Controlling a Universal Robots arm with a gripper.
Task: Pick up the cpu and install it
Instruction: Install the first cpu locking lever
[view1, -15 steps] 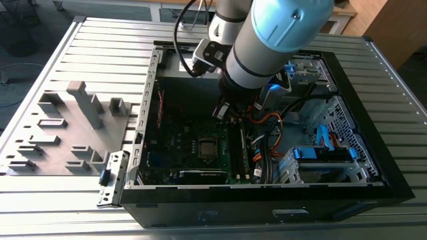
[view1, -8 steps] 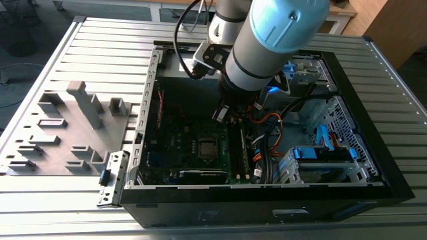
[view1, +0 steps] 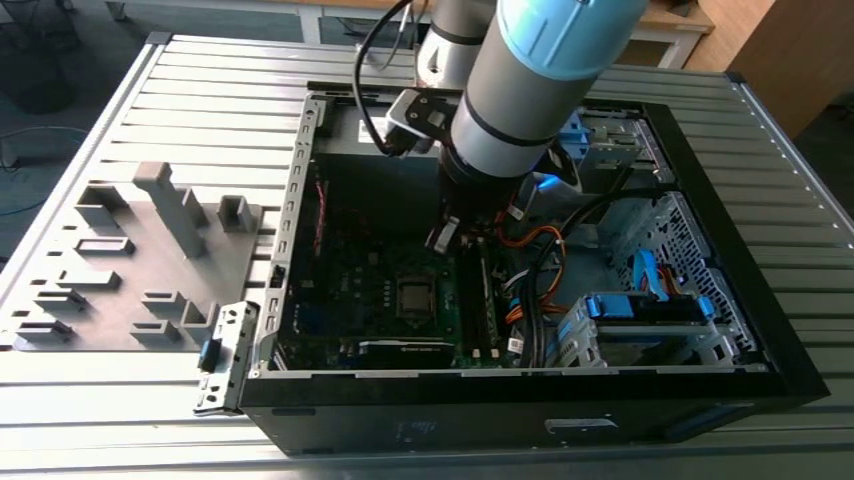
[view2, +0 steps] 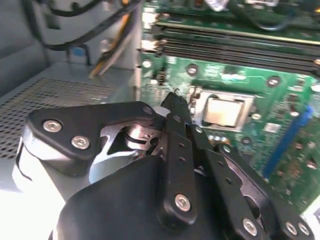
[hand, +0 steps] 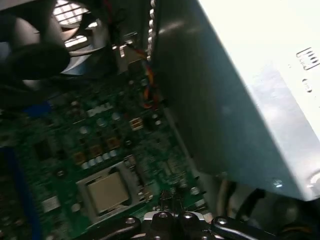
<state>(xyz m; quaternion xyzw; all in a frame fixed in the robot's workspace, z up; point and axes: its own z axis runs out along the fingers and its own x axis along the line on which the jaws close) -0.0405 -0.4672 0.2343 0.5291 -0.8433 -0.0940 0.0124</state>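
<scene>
A ribbed metal table (view1: 160, 80) carries an open computer case (view1: 747, 330) lying on its side, with a grey moulded parts tray (view1: 120, 250) beside it toward the exterior view's left. Inside the case, the cpu (view2: 224, 111) already sits in the motherboard socket (hand: 131, 167), its pale metal top showing in both wrist views. The jaws (view2: 175, 100) hover just beside it, pressed together and holding nothing. As I judge it, the chip should lie flat and square in its frame, with the arm kept clear of the cables (view1: 534, 290) and the grey power-supply box (hand: 240, 100).
</scene>
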